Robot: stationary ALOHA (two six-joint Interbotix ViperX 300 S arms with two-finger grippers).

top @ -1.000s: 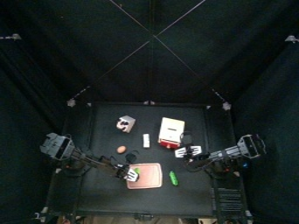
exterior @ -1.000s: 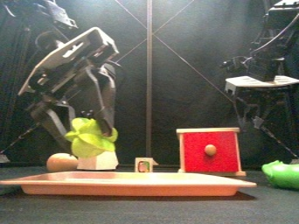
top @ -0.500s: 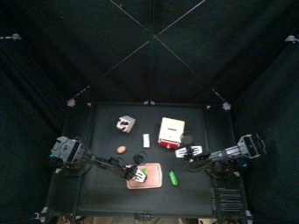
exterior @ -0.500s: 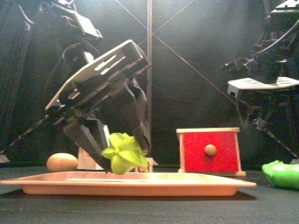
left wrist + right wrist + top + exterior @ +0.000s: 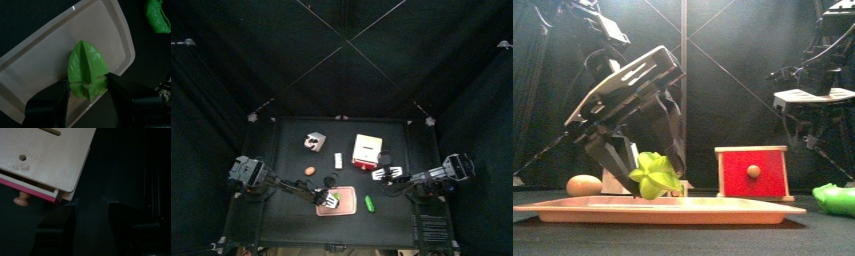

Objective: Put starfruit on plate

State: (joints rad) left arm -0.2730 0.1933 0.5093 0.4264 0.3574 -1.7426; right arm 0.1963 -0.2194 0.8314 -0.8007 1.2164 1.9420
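The plate (image 5: 660, 210) is lying flat at the table's front, and nothing is resting on its surface in the front view; the starfruit (image 5: 655, 174) is hanging just above it, gripped at one end. The left gripper (image 5: 88, 90) is clamping its jaws on the fruit's near end, so the green ribbed body is sticking out past the jaw tips over the plate's pale middle. The left arm is slanting down steeply from the left side, with its wrist tilted toward the plate.

The right gripper (image 5: 88, 208) is hovering off the table at the right, jaws close together with nothing between them. Just beyond its jaw tips, the red-and-white box (image 5: 41, 163) is showing its pale top and a small knob. No writing is showing that can be read.

A green object (image 5: 157, 15) is lying beyond the plate's corner, well apart from the left jaws.
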